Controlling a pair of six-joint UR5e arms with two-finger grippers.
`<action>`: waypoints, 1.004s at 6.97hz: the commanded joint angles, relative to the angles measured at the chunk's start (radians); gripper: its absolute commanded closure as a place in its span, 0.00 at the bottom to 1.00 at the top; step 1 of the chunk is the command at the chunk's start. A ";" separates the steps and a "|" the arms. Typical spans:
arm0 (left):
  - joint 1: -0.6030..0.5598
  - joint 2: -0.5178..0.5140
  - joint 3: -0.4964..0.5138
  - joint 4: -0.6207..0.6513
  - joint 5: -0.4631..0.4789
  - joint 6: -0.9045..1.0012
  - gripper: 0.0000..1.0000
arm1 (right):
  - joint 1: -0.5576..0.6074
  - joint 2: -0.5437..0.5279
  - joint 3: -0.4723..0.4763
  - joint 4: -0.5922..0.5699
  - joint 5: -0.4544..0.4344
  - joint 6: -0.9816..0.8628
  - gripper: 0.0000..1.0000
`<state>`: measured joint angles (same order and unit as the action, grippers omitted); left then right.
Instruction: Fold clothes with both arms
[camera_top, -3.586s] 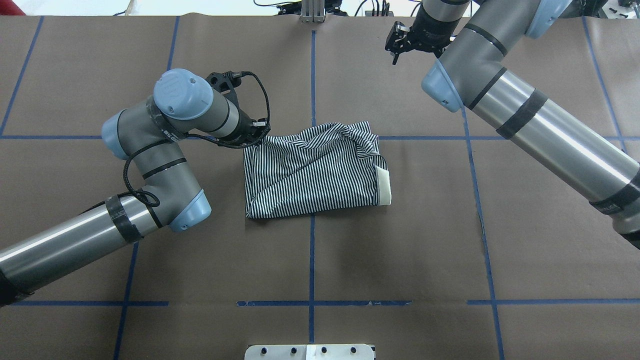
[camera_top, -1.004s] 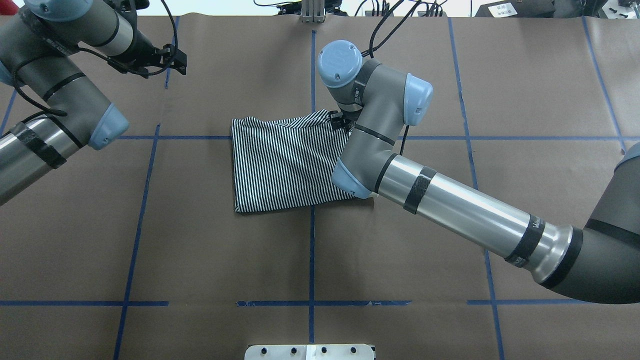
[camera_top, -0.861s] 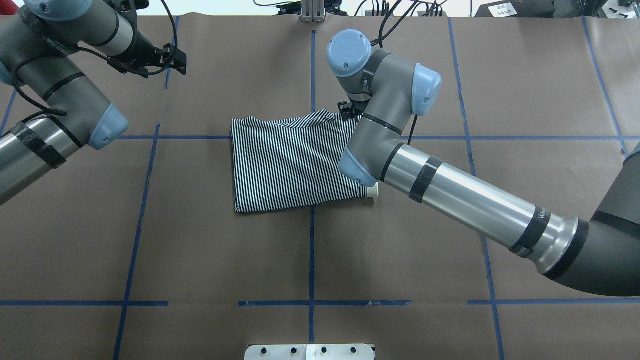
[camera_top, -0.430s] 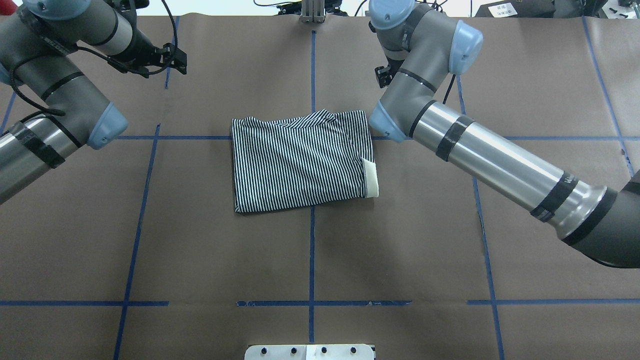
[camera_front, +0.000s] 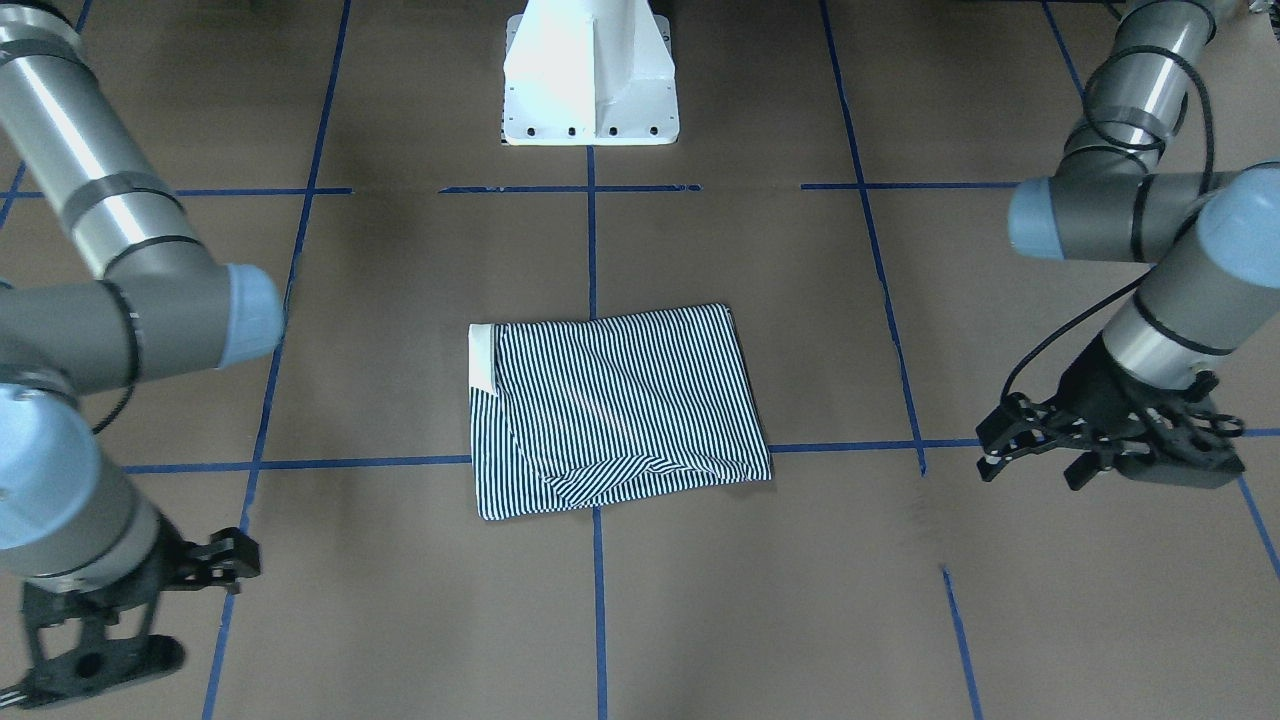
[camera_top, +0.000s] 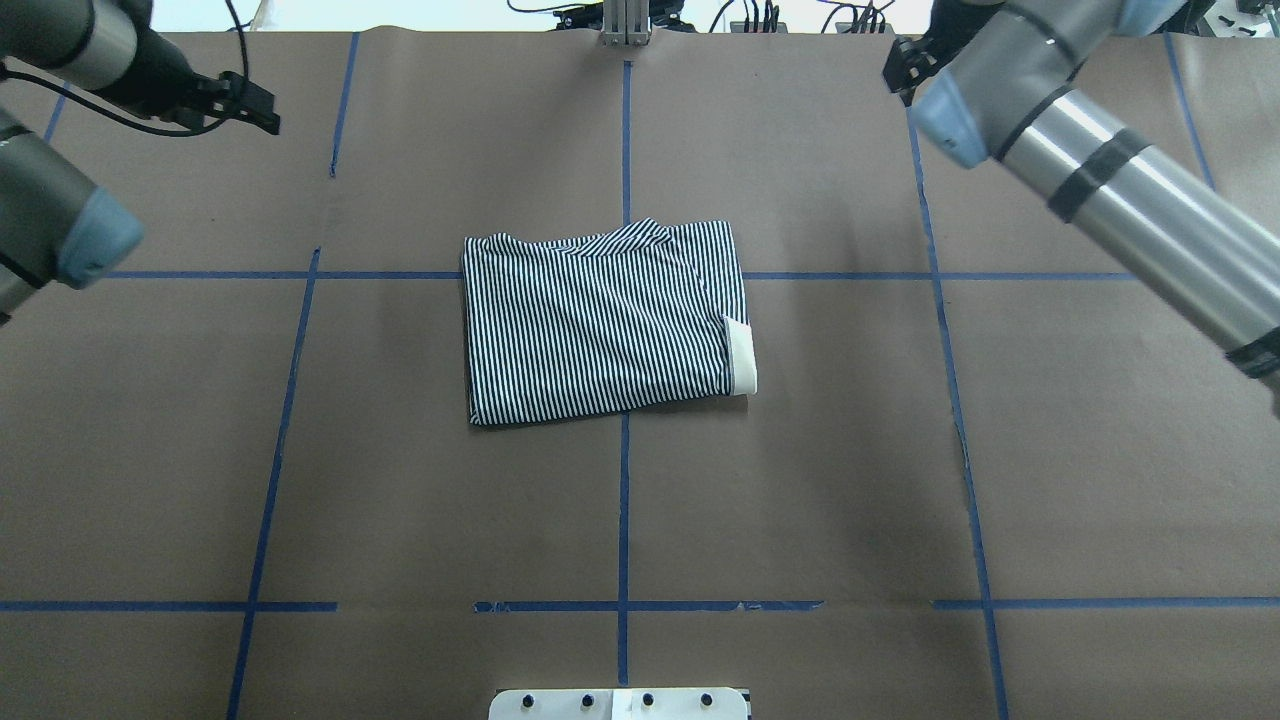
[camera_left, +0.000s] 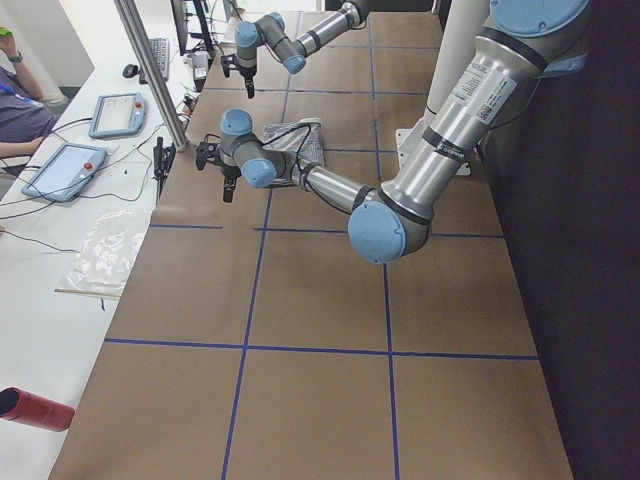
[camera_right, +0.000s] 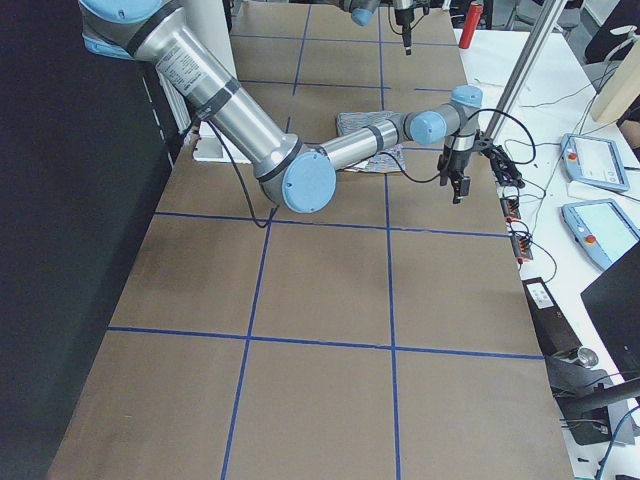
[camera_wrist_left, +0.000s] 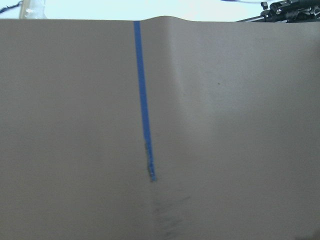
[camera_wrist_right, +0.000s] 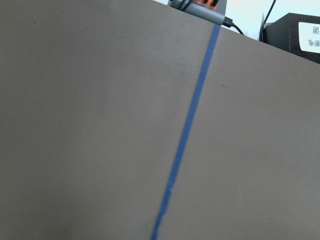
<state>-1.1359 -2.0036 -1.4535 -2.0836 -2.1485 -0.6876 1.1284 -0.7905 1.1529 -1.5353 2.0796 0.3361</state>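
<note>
A table (camera_top: 800, 480) covered in brown paper and marked into squares by blue tape lines (camera_top: 623, 500) is seen from above, from across it and from both ends. The left arm (camera_front: 1150, 215) and the right arm (camera_top: 1120, 190) are held above the far corners of the table, one on each side, and neither is in contact with the cloth. The striped polo shirt (camera_top: 600, 320) is laid flat at the middle of the table, folded into a rough rectangle. It is placed over the crossing of the centre tape line and a cross line, with most of its cloth on the robot's side of that cross line. A diagonal crease is shown along its far edge. The white pedestal base (camera_front: 590, 75) is fixed at the robot's edge of the table, in line with the centre tape.

The left gripper (camera_front: 1030, 465) is held over bare paper well apart from the shirt, its fingers spread and nothing caught between them. The right gripper (camera_front: 190, 610) is likewise held well apart from the shirt on the other side, its two fingers parted and nothing grasped. From each wrist camera brown paper, a single strip of blue tape and the table's far edge with equipment beyond it are shown. The cream collar (camera_top: 740, 355) is exposed as a narrow strip at the shirt's edge on the robot's right, toward the corner nearer the robot.
</note>
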 joint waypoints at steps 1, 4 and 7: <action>-0.185 0.136 -0.024 0.035 -0.021 0.414 0.00 | 0.257 -0.198 0.096 -0.003 0.224 -0.208 0.00; -0.374 0.183 -0.018 0.293 -0.019 0.943 0.00 | 0.452 -0.444 0.296 -0.265 0.240 -0.614 0.00; -0.482 0.261 -0.013 0.384 -0.092 1.086 0.00 | 0.548 -0.630 0.396 -0.302 0.266 -0.681 0.00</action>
<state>-1.5924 -1.7712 -1.4682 -1.7128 -2.1910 0.3736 1.6589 -1.3694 1.5008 -1.8302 2.3411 -0.3384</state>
